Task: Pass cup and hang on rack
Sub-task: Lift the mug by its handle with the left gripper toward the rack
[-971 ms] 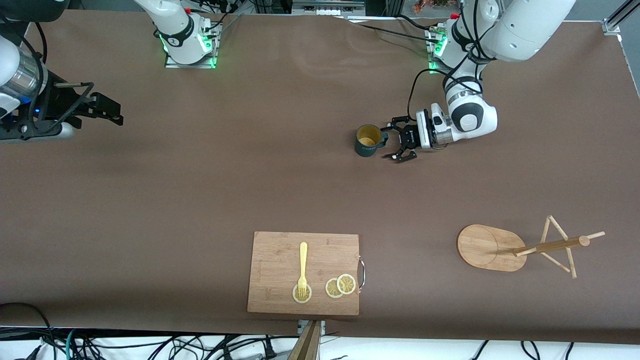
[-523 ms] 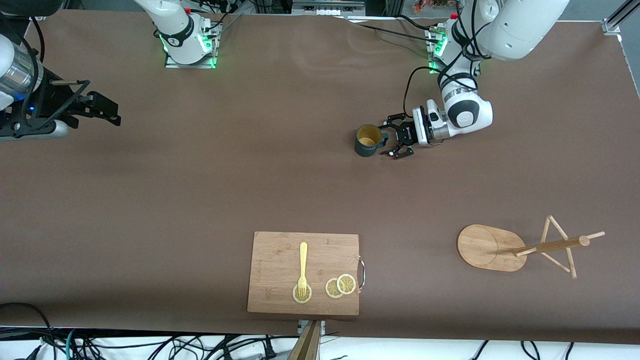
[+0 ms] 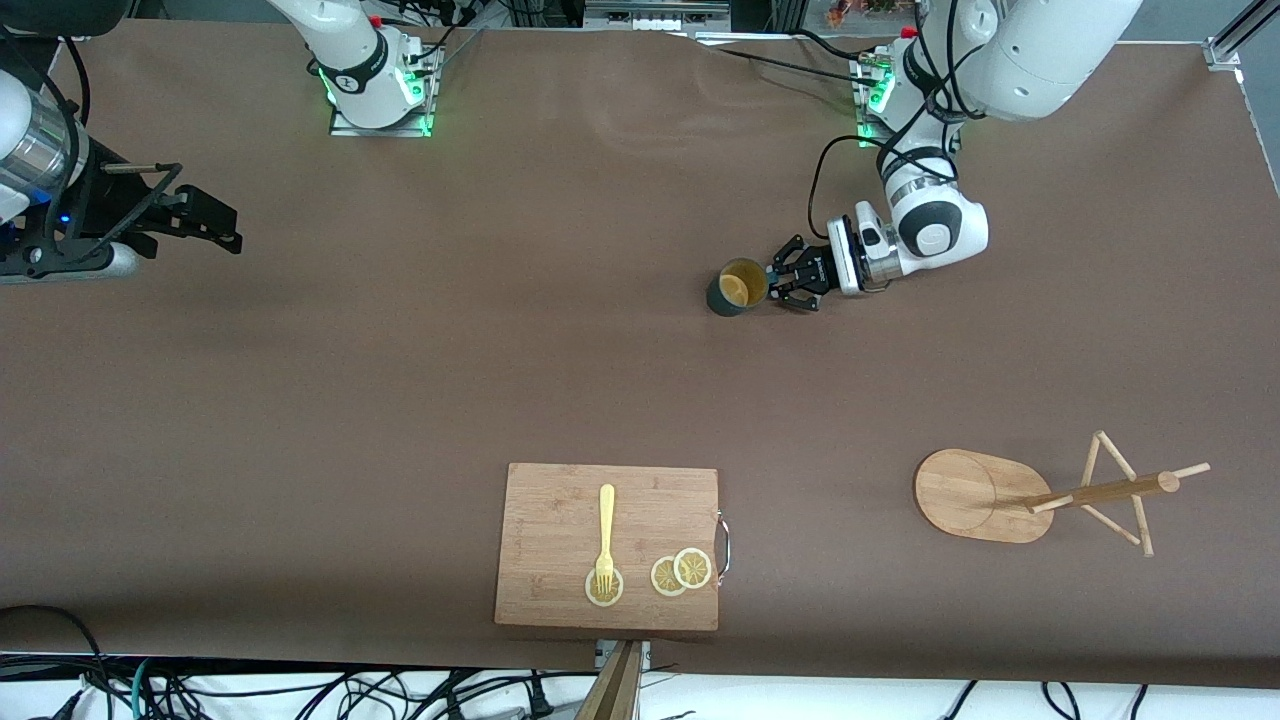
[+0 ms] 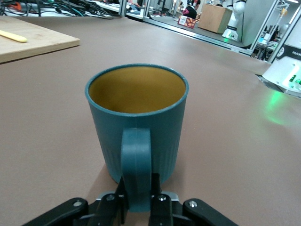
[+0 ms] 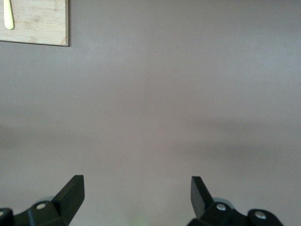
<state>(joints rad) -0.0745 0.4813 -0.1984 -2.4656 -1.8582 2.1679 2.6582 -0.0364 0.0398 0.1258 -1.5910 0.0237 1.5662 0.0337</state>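
**Entry: cup gripped by its handle, not yet hung**

- Cup (image 3: pixel 738 288): teal mug, upright on the table (image 3: pixel 400 400) near the left arm's base; seems slightly tipped.
- Left gripper (image 3: pixel 783 281): fingers pinched narrow on the cup's loop handle (image 4: pixel 137 165).
- Right gripper (image 3: pixel 215 222): waits over the right arm's end of the table, fingers wide, holding nothing.
- Rack (image 3: pixel 1040 495): nearer the front camera than the cup, well apart from it.
- Cutting board (image 3: pixel 560 520): carries a fork (image 3: pixel 605 530) and lemon slices (image 3: pixel 680 570).

Step in hand: likely the pickup. Next move calls for a lift, then carrying the handle to a peg.
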